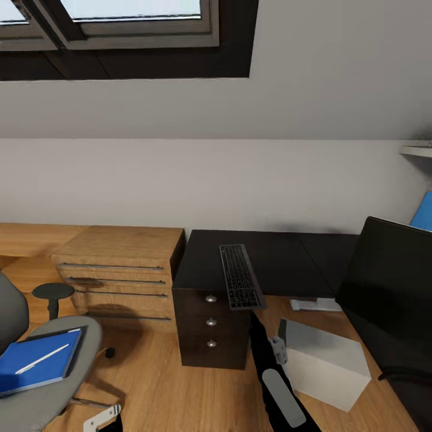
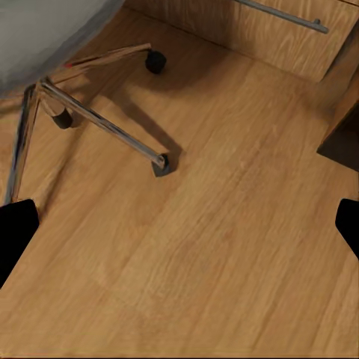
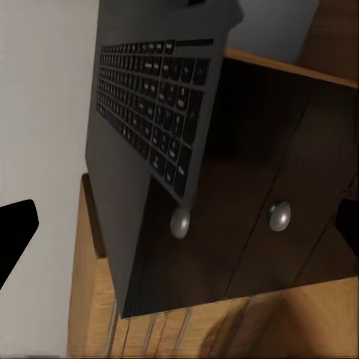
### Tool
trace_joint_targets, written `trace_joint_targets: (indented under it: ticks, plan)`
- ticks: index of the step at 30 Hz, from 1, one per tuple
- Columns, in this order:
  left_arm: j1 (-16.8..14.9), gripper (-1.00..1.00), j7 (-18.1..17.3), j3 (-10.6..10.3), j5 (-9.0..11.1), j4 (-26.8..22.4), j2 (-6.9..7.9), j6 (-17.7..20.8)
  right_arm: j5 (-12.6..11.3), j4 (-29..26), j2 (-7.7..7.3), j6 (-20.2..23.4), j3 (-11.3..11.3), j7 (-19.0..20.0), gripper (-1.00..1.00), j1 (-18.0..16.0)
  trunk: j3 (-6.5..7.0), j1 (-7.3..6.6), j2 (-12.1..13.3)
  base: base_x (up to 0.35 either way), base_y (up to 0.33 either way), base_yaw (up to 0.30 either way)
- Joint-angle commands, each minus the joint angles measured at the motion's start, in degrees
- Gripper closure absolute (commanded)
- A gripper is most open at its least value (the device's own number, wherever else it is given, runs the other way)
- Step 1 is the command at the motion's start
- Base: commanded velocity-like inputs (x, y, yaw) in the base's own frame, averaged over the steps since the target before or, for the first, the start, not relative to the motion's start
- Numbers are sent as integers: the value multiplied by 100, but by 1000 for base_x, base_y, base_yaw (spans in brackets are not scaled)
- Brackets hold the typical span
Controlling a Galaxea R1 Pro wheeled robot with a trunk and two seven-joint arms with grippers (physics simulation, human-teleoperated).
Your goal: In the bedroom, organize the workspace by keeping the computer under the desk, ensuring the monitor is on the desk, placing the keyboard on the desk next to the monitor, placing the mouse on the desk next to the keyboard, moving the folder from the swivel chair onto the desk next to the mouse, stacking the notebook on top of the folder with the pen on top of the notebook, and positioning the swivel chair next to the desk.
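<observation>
Black monitor (image 1: 387, 288) cropped at frame edge; both arms' fingers (image 3: 16, 224) seemingly spread.

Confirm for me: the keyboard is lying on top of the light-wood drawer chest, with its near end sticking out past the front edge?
Not quite. The keyboard lies on the dark three-drawer unit, not the light-wood chest beside it. Its near end does overhang the front edge, as the head view shows.

A dark three-drawer unit (image 1: 211, 327) is standing on the wood floor (image 1: 156, 384), its round knobs catching light. Beside it, a light-wood drawer chest (image 1: 117, 273) is sitting against the white wall (image 1: 210, 180), under a window (image 1: 132, 18).
</observation>
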Motion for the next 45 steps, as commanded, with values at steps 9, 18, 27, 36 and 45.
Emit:
trace_joint_targets:
  ticks: [9, 18, 27, 36, 45]
  plan:
    - [-4, -100, -6, -1, 59, 2, 7, -28, -46, -7, 0, -34, 8, 5, -100, -2, -6, -4, -4, -334, 0, 0]
    - [-2, -100, 5, -2, 52, -3, 0, -29, 463, 352, 0, -16, 178, 7, -100, -12, -6, -4, -4, -258, 0, 0]
    - [-6, -100, 11, -17, 48, -5, 7, 25, 2753, 1513, 0, -307, 324, -252, -100, -19, 101, -135, 237, -18, 0, 0]
    - [-6, -100, 11, -52, -7, 2, -8, 583, 3717, 3399, -391, -1441, 336, -279, -100, -20, 263, -333, 598, -1, 0, 0]
    - [-6, -100, 36, -142, -188, 756, -10, 667, 3776, 4492, -540, -1555, 637, -273, -100, -20, 425, -531, 959, 0, 0, 0]
